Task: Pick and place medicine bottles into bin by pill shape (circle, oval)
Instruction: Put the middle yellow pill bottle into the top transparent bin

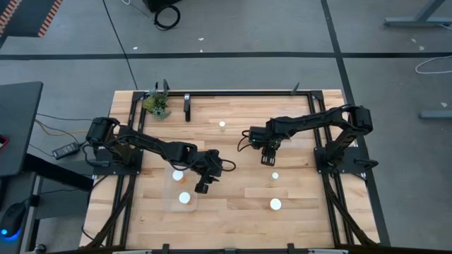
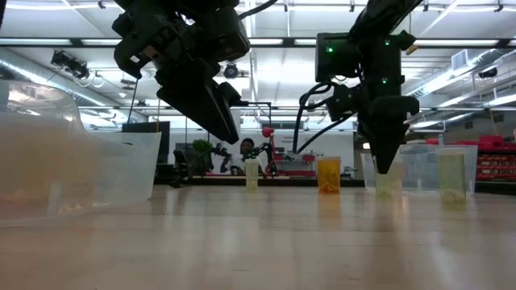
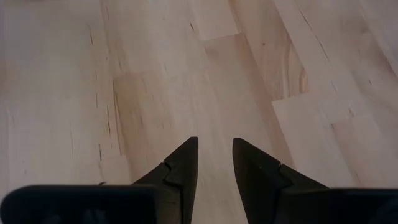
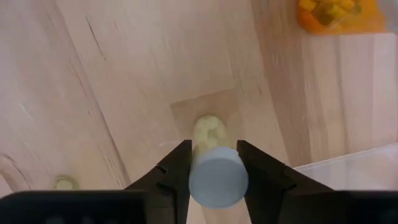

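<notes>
While the left pincer hangs over bare pale wooden bench planks with its dark fingers slightly parted and nothing between them, the right pincer is clamped on a small pale translucent medicine bottle with a round white cap, standing upright on the boards. Farther off sits an orange-filled bottle, beside a clear plastic bin.

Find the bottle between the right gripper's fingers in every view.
High: hidden under the right gripper, right of centre.
Low: bottle right of centre, under the gripper's tip.
Left wrist: not in it.
Right wrist: bottom centre, white cap between the fingers.
Shared landmark: the right gripper.
</notes>
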